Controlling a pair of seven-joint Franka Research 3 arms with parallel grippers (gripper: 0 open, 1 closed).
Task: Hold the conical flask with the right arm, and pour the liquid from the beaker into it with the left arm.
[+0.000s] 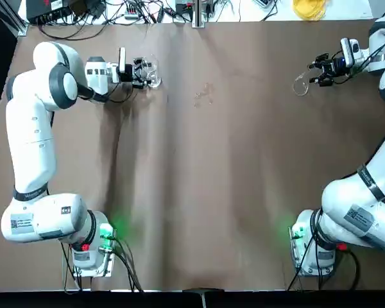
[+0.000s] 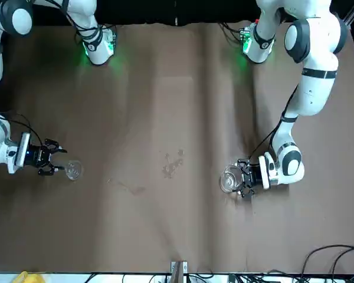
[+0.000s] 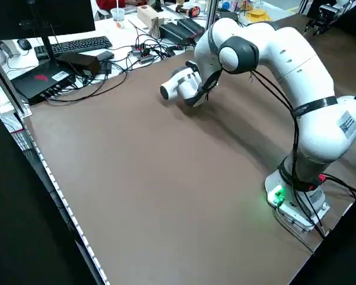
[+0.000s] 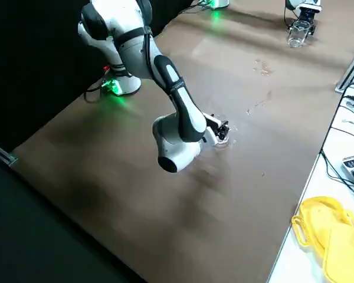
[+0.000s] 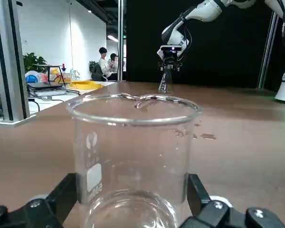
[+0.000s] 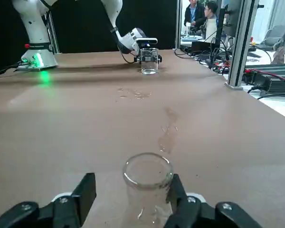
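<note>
Between left tool (image 5: 133,209) fingers, beaker (image 5: 133,156), empty-looking

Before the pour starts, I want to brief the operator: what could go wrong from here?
1. The left hand flanks the beaker near its base; gripped that low, the glass might tip or slip when lifted.
2. The right hand brackets the conical flask without closing; smooth glass may slide.
3. The vessels stand far apart across the table, and droplets already lie between them, so carrying the beaker over may spill more.
</note>
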